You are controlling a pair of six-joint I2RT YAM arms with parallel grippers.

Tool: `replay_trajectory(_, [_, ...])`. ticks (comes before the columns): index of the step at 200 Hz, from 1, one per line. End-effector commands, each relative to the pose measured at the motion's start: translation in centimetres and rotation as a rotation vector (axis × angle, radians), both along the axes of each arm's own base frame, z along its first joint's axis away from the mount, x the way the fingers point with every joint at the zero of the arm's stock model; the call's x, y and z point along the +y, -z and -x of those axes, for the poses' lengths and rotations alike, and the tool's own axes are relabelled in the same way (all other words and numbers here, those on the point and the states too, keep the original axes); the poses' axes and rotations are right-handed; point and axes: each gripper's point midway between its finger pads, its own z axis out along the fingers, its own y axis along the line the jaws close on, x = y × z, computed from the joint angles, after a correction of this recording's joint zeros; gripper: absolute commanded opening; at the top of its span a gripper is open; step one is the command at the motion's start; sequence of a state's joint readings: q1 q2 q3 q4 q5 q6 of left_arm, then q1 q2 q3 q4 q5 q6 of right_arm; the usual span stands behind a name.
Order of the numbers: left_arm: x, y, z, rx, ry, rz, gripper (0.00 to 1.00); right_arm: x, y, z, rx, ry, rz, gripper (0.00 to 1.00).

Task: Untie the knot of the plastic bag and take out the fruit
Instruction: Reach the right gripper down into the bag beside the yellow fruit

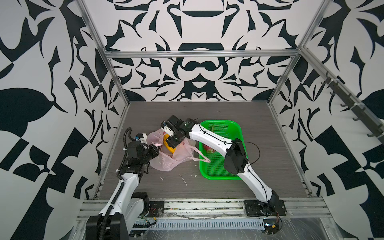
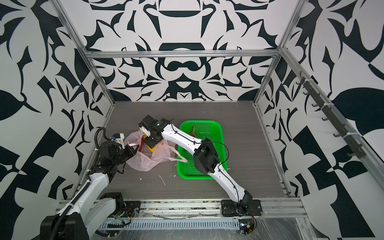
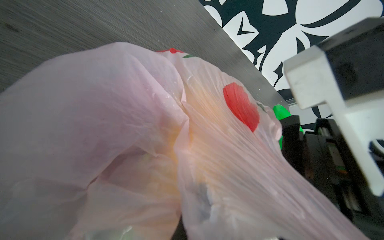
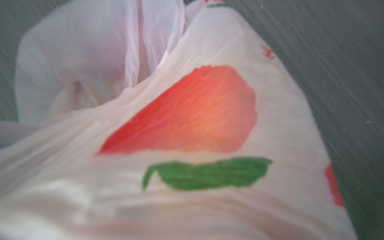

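Evidently we are at the emptying stage. We find no knot anywhere, and one loose handle (image 1: 202,159) of the plastic bag (image 1: 170,163) trails onto the rim of the green perforated basket (image 1: 214,169). The bag lies slumped on the grey tabletop (image 1: 207,193) just left of the basket, its mouth gaping upward.

We judge that the left gripper (image 1: 155,150) is there to hold that mouth open. Its jaws are closed at the bag's edge farthest from the basket. In the left wrist view the plastic runs in taut pleats toward it, so we read it as pinching the film.

That leaves the right gripper (image 1: 174,143) to fetch fruit; it points down into the opening, right over the yellow bananas (image 1: 169,150). Whether its jaws are apart or around the bunch we cannot tell, since the bag hides the tips. The right wrist view shows only blurred film with a red and green print (image 4: 187,116).

One magenta dragon fruit (image 1: 208,148) lies in the basket, partly hidden under the right arm. That arm stretches diagonally across the basket, elbow raised above it and wrist bent downward. The left arm is folded short, reaching sideways toward the basket.
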State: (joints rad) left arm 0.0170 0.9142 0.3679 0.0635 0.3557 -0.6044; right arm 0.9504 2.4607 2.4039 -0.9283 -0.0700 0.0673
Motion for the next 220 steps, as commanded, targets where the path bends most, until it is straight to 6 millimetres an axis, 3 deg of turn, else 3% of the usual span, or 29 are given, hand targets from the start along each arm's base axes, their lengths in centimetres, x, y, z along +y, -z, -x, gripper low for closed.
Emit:
replay_trajectory(1, [0.0, 0.6, 0.0, 0.006, 0.002, -0.016, 0.00, 0.1, -2.1, 0.0, -0.009, -0.013, -0.033, 0.62])
replay_trajectory(68, [-0.4, 0.9, -0.4, 0.009, 0.010, -0.019, 0.00, 0.3, -1.6, 0.3, 0.016, -0.018, -0.037, 0.62])
replay_trajectory(75, [-0.4, 0.9, -0.4, 0.009, 0.010, -0.021, 0.00, 0.4, -0.3, 0.4, 0.033, -0.019, -0.020, 0.62])
replay_trajectory(135, [-0.4, 0.8, -0.6, 0.005, 0.007, -0.025, 0.00, 0.6, 1.4, 0.4, 0.060, -0.020, -0.010, 0.62])
replay_trajectory(174, [-0.4, 0.7, -0.6, 0.001, 0.006, -0.028, 0.00, 0.7, 1.3, 0.2, 0.058, -0.017, -0.016, 0.55])
replay_trajectory(220, [-0.3, 0.8, -0.8, 0.000, 0.002, -0.031, 0.00, 0.8, -0.3, 0.2, 0.043, -0.008, -0.054, 0.48])
